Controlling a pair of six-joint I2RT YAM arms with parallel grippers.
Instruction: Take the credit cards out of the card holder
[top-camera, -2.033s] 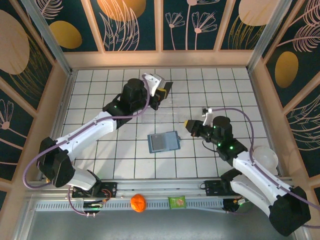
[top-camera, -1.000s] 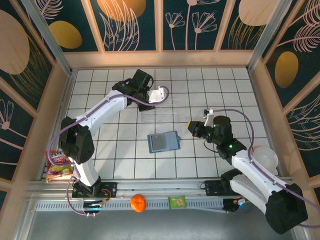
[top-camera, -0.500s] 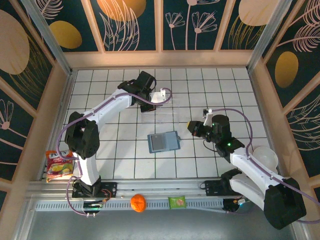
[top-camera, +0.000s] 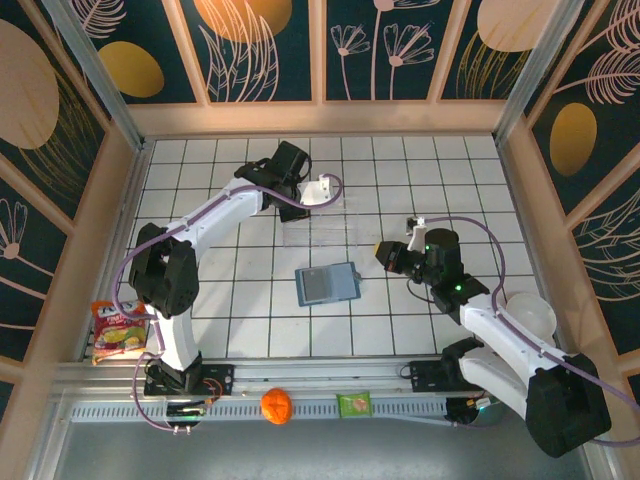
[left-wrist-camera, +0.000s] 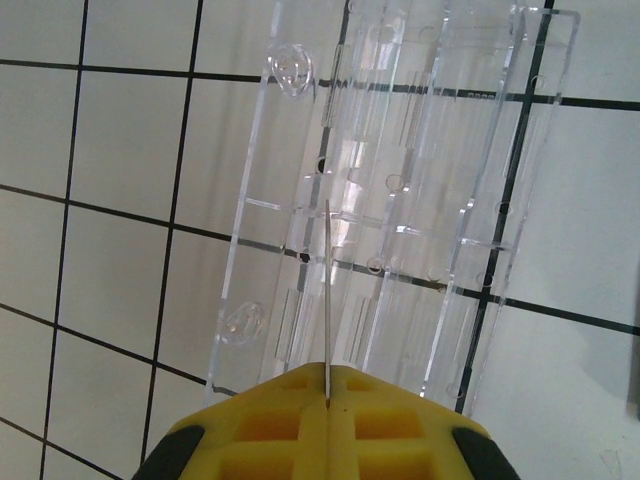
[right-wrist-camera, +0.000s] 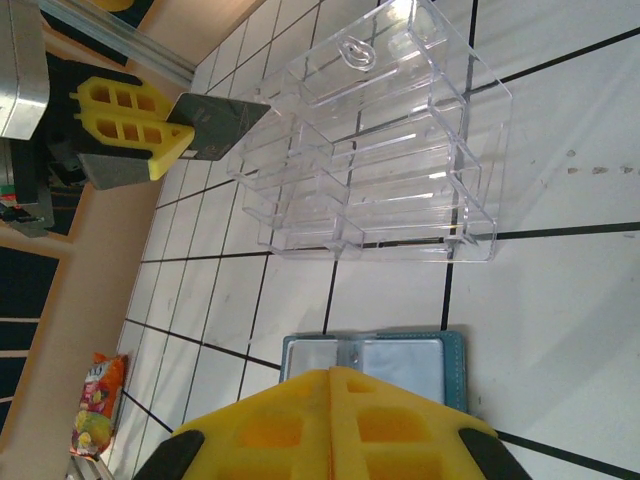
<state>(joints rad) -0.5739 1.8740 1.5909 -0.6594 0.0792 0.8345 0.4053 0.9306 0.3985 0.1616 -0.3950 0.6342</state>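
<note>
Left hand (left-wrist-camera: 327, 385) is clamped on a dark card (right-wrist-camera: 215, 128), thin edge pointing at the wrist cam, over the clear tray (left-wrist-camera: 400, 200); can't tell if card touches tray. Right hand (right-wrist-camera: 330, 400) has its fingers closed together, near the wallet's right side. Wallet (top-camera: 327, 284) lies open flat on the table (top-camera: 450, 180), just beside the tray.

The card holder (top-camera: 327, 285) lay near the middle of the counter (top-camera: 230, 300). The tray (top-camera: 318, 232) lay just at its 12 o'clock. Over the tray's 12 o'clock end was the left tool (right-wrist-camera: 172, 128), a credit card (right-wrist-camera: 218, 128) between its fingers. The right tool (top-camera: 383, 252) was near the card holder's 2 o'clock. A snack bag (top-camera: 120, 330) lay at the counter's 8 o'clock corner.
</note>
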